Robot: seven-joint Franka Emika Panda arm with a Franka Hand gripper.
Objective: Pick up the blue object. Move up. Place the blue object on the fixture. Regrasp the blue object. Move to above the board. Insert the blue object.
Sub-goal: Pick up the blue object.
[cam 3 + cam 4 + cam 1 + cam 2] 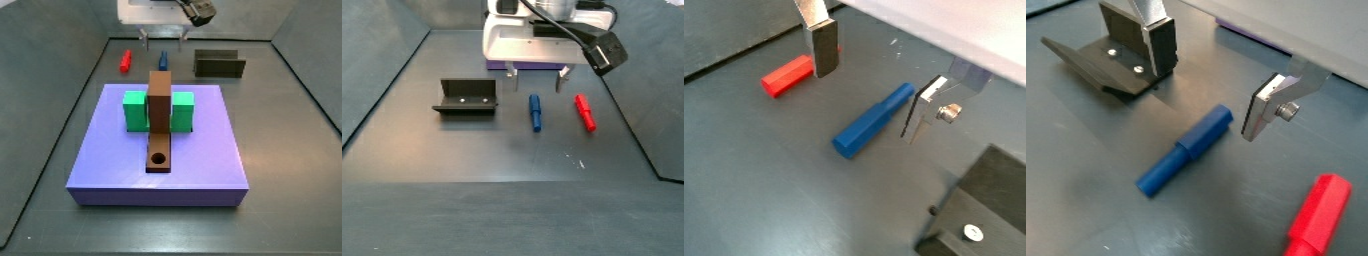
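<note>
Wrist views both show the blue object (874,121), a slim blue peg, lying flat on the dark grey floor near the centre of the frame, not yet picked up. The gripper (877,70) hangs above it with its two silver fingers (1156,45) spread wide, one to each side of the peg and clear of it, holding nothing. A red peg (1316,215) of like size lies on the floor close beside the blue one but apart from it. In a side view, the blue object (535,112) sits at centre frame directly below the gripper (537,72), with the red peg (584,111) just to its right and the fixture (465,97), a dark open bracket, to its left, well apart. In a side view the board (160,150), a lavender slab bearing a brown bar (159,130) and two green blocks (159,110), fills the lower frame, with the blue object (163,60) beyond it at upper centre. Likely risks from here: a descent drifting sideways could land a fingertip on the peg or nudge the red one.
</note>
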